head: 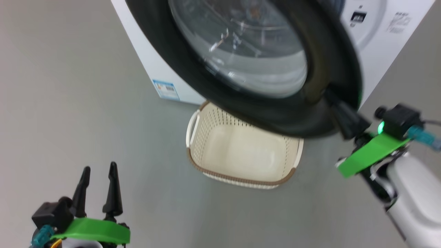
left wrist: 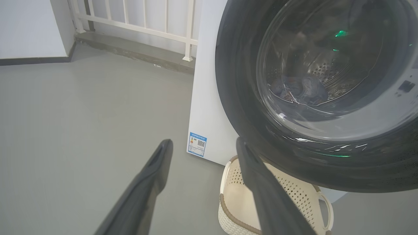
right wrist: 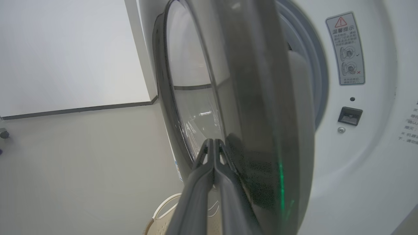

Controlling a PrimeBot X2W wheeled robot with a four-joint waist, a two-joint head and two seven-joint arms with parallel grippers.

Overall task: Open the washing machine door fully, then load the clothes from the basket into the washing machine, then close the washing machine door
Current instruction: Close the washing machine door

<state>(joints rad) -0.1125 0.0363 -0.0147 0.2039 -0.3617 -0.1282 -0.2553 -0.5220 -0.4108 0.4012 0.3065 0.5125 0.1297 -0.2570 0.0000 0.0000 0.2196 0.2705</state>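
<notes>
One washing machine (head: pixel 382 55), white front-loader, stands on the grey floor (head: pixel 69 103).

Washing machine door (head: pixel 293 117): glossy black ring w/ bulging clear glass. Ajar. In the right wrist view a gap shows betw. the door and the grey-blue rubber ring (right wrist: pixel 318 81). In the head view the door's lower edge hangs over the basket.

Basket (head: pixel 210 131): cream, perforated sides, brown rim. It sits on the floor just in front of the machine's bottom edge, partly under the door. Its bare cream bottom shows.

Clothes (left wrist: pixel 302 89): a blue-grey bundle lying low in the steel drum, seen through the door glass in the left wrist view. Print not legible.

Right gripper (right wrist: pixel 214 143): fingers clenched tight together, nothing betw. them. The tips are at the door's outer face, near its free edge on the robot's right. Contact looks likely but can't be confirmed.

Left gripper (head: pixel 99 166): released, fingers spread and pointing at the machine. It is low on the robot's left, well apart from basket and door, and grasps nothing.

Blue label sticker (head: pixel 166 89): on the machine's front panel, near its bottom left corner.
</notes>
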